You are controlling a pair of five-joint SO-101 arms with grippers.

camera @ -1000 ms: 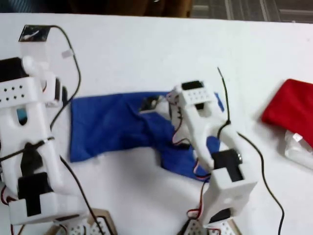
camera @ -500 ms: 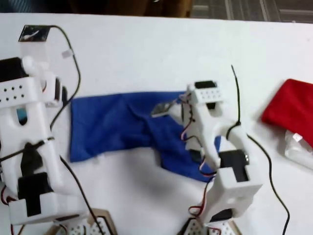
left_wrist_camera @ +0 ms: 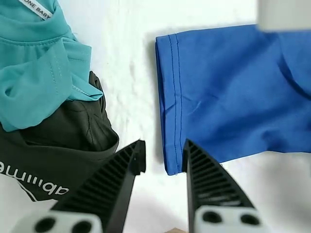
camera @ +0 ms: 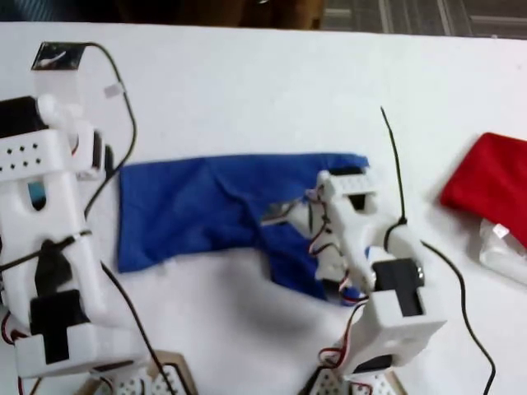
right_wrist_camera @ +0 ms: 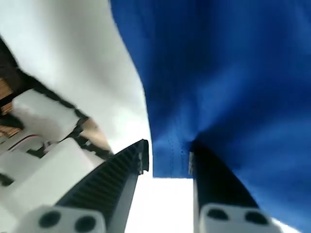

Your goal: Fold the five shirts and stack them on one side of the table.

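A blue shirt (camera: 189,206) lies spread across the middle of the white table (camera: 247,82). My right gripper (camera: 276,216) is over its right end, open. In the right wrist view the blue shirt (right_wrist_camera: 218,73) lies close, its hem below the open fingers of my right gripper (right_wrist_camera: 167,160). My left arm (camera: 49,247) stands at the table's left side. My left gripper (left_wrist_camera: 163,160) is open above the table, just off the corner of the blue shirt (left_wrist_camera: 228,97), with nothing between its fingers. A red shirt (camera: 490,185) lies bunched at the right edge.
A teal shirt (left_wrist_camera: 39,63) lies on a dark shirt (left_wrist_camera: 63,145) beside the blue shirt's hem. A clear plastic piece (camera: 504,245) sits near the red shirt. Black cables (camera: 123,107) trail from both arms. The far part of the table is bare white.
My right gripper has moved toward the near edge over the blue shirt, uncovering the shirt's far right corner. The left arm has stayed still.
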